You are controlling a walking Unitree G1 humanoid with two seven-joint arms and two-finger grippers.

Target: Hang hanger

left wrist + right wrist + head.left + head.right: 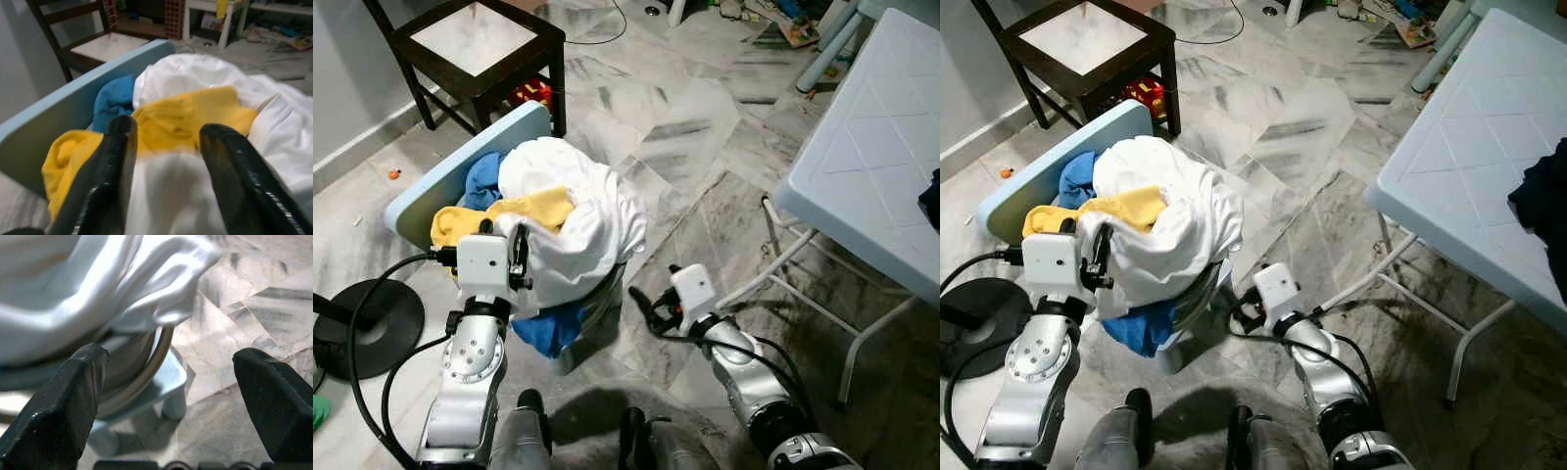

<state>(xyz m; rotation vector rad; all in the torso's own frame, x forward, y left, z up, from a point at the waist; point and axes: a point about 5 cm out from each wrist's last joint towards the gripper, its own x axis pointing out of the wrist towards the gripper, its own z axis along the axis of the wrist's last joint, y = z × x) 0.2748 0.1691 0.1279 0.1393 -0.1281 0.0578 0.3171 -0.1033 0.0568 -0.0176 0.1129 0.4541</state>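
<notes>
You saw the clothes pile (563, 225) heaped on a pale blue chair (431, 186) at centre left. The left gripper (168, 161), fingers spread and empty, hovered over it; the right gripper (171, 382) gaped beside its rim. No hanger was discernible, so its place and axis were untellable; grasping blindly risked dragging cloth off.

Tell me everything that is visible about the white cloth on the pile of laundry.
The white cloth is a large, crumpled garment of soft, smooth-looking fabric. It lies on top of the pile on a light blue chair and hangs down over its front edge. A yellow cloth and a blue cloth lie against it. The left end effector, fingers open, is at its folds.
</notes>
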